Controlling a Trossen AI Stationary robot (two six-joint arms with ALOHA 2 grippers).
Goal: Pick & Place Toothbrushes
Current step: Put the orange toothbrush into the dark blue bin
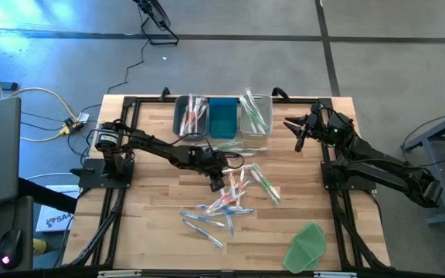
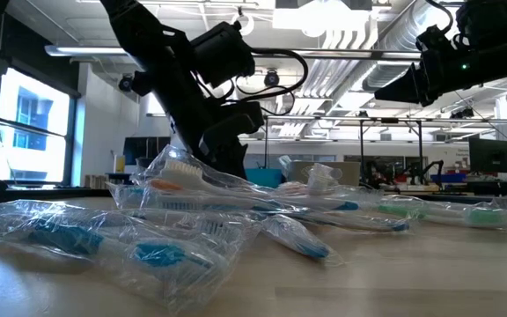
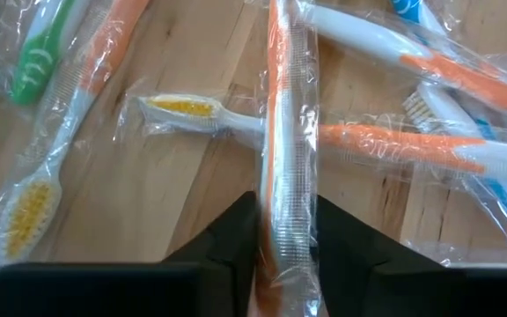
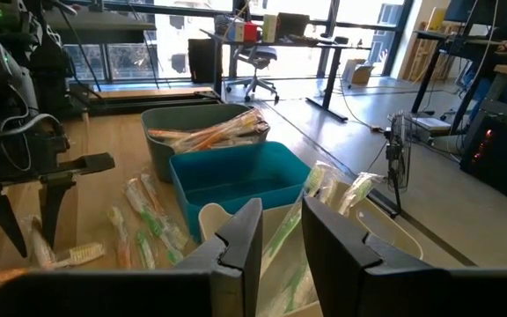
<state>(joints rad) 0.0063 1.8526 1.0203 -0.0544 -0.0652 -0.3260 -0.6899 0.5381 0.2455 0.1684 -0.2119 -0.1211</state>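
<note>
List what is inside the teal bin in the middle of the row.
The teal bin looks empty as far as its interior shows; its near wall hides the floor's front strip. The grey bin beside it holds orange toothbrushes.

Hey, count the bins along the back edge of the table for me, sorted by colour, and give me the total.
Grey bin, holding orange toothbrushes: 1
Teal bin, no toothbrushes visible inside: 1
White bin, holding green toothbrushes: 1
Total: 3
</note>
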